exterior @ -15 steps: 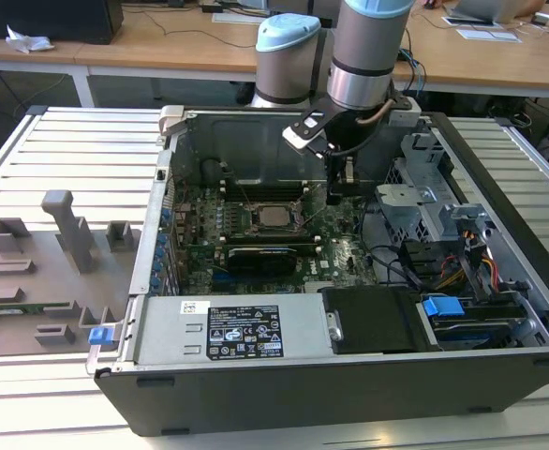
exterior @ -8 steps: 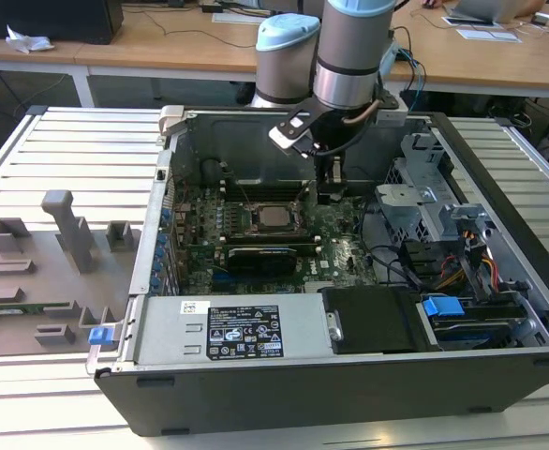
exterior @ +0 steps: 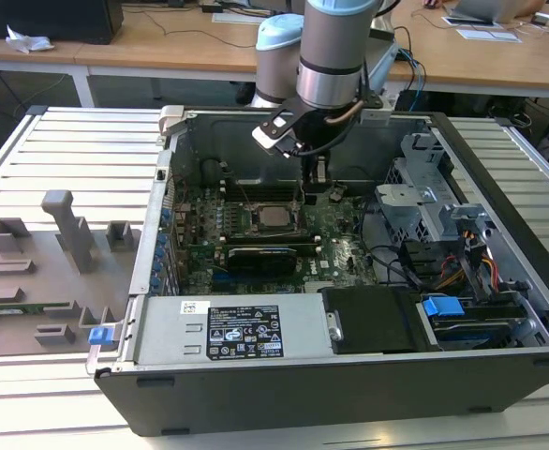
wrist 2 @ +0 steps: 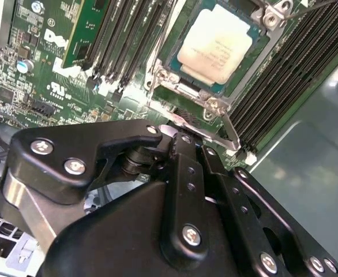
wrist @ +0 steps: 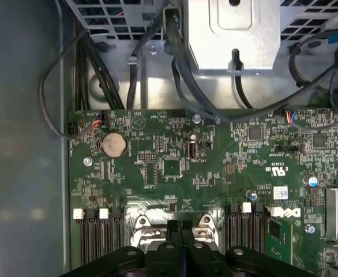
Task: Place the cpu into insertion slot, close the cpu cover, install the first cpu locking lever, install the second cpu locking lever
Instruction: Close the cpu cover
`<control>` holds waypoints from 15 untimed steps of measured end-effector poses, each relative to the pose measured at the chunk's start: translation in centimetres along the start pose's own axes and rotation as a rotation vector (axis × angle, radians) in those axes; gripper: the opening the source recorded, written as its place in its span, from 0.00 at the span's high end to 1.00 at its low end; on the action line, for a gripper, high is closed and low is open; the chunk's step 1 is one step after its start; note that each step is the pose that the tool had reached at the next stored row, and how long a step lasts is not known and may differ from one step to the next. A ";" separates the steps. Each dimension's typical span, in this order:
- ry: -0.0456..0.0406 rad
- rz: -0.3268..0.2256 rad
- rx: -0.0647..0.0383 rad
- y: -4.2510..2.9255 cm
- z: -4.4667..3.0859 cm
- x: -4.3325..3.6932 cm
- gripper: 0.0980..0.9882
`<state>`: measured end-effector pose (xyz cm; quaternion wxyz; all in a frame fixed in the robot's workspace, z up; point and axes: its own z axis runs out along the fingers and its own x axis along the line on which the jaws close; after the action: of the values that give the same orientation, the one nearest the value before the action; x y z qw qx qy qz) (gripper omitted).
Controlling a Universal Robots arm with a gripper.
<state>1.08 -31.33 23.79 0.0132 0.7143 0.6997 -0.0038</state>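
The black linkage body of the gripper [wrist 2: 177,134] is looming nearest the lens in the second wrist view. Its jaws are pressing together, leaving only a thin seam between the fingers in the first wrist view, and nothing is showing between them. Their tips are hanging right at the bright metal frame of the raised cpu cover at one edge of the socket. I cannot tell whether they are touching it, because the gripper's own body is covering that spot.

Just beyond the tips, the cpu [wrist 2: 218,46] is lying flat in the insertion slot [exterior: 256,212] with its pale top up. The cpu cover [wrist 2: 260,60] is standing open on its hinge beside it. Long black memory slots [wrist 2: 128,40] are flanking the socket on both sides.

In the exterior view the arm is reaching down into the open computer case [exterior: 349,394]. The jaws are hanging just beside the socket on the exterior view's right, toward the far wall. The case is sitting on a slatted surface [exterior: 68,150], with a grey tray of fixtures [exterior: 50,272] lying well apart on the exterior view's left.

Judging from this, the seating of the chip is looking done, and the closing of the cover is in hand. That work is calling for a firm, controlled push on the raised cover so it swings down over the cpu, with the tips keeping clear of the memory slots close alongside.
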 end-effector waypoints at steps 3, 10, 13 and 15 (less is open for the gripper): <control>0.0000 0.000 0.000 -0.36 0.00 -0.01 0.99; -0.0001 0.000 0.000 -1.26 0.00 -0.02 0.99; 0.0000 0.000 0.000 -1.55 0.01 -0.03 0.99; 0.0000 0.000 0.000 -1.82 0.01 -0.03 0.99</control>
<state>-0.75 -31.33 23.75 0.0132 0.7143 0.6997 -0.0038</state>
